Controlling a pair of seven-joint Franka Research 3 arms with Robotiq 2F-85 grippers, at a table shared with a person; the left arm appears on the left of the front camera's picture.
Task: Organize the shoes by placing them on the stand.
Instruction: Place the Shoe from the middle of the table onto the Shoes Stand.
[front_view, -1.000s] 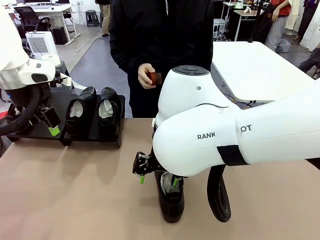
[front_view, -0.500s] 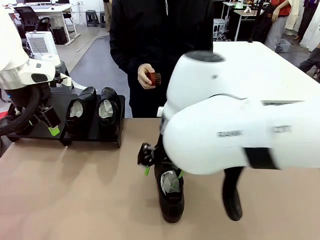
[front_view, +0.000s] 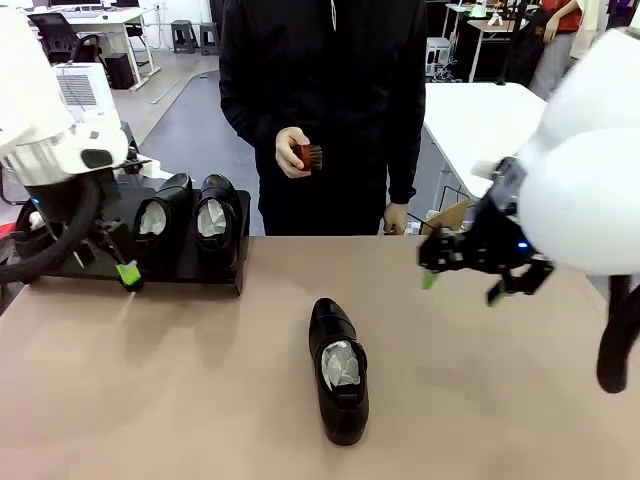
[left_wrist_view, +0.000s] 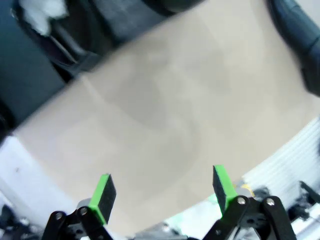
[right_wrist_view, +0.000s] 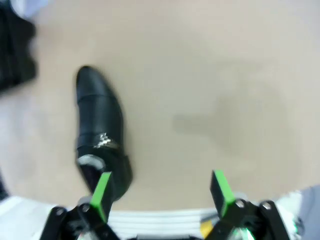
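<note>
Two black glossy shoes (front_view: 160, 222) (front_view: 215, 222) with white paper inside stand side by side on the low black stand (front_view: 200, 276) at the left. A third shoe (front_view: 338, 368) lies alone on the tan table, toe toward the person; in the right wrist view this shoe (right_wrist_view: 97, 125) is below and to the left. My right gripper (front_view: 465, 272) hangs open in the air, right of that shoe and well clear of it. My left gripper (front_view: 118, 264) is open just in front of the stand's left part, holding nothing. Both wrist views show green pads (left_wrist_view: 105, 192) (right_wrist_view: 220, 187) wide apart.
A person in black stands at the table's far edge holding a small reddish-brown brush (front_view: 308, 155). The tan tabletop (front_view: 180, 380) is bare around the lone shoe. The left part of the stand is partly hidden by my left arm.
My right arm swung up and to the right, away from the shoe on the table, which stays where it was. My left gripper shifted slightly right.
</note>
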